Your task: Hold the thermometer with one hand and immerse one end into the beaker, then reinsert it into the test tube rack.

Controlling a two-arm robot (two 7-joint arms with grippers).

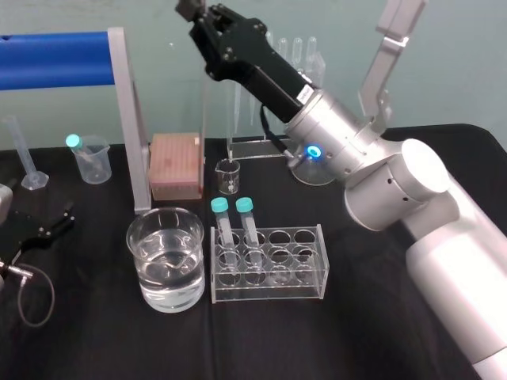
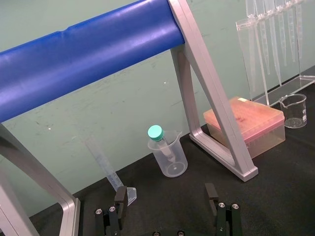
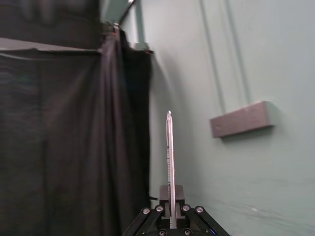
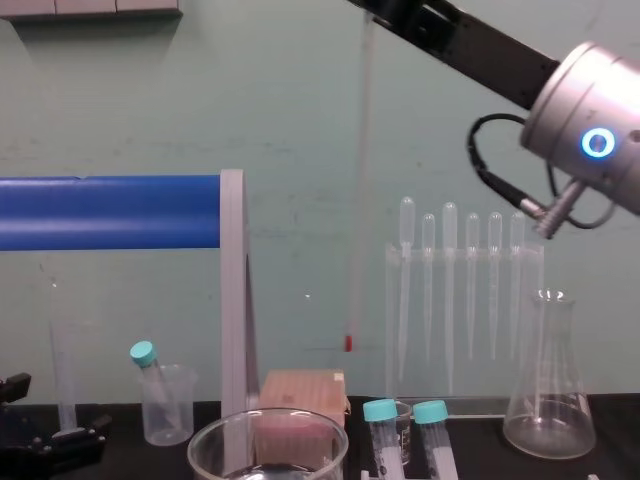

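The right pincer (image 1: 202, 17) was raised high over the back of the table, its fingers closed tight on one thermometer (image 4: 356, 200) near that rod's upper end. The rod's long axis was vertical. It hung straight down from the fingers with its red tip lowest, in the air above the table. In the right wrist view a shorter length ran on past the fingers to a plain end.

Items counted:
- One large beaker (image 1: 142, 237), holding clear liquid, stood far below the right pincer and nearer the robot. The red tip was above it and outside it.
- One clear rack (image 1: 317, 261) stood just beside that beaker, below the right pincer, with two teal-capped tubes (image 1: 223, 226) upright in it.
- One pink box (image 1: 174, 162) and one very small beaker (image 1: 228, 176) sat almost directly beneath the right pincer.
- One flask (image 4: 550, 385) and a row of at least five pipettes (image 4: 450, 290) stood lower and to its right.
- One small plastic beaker (image 1: 93, 165), with one capped tube inside, stood well to its left.

The left pincer (image 2: 166, 199) lay low on the table, far to the left, fingers spread wide and holding nothing.
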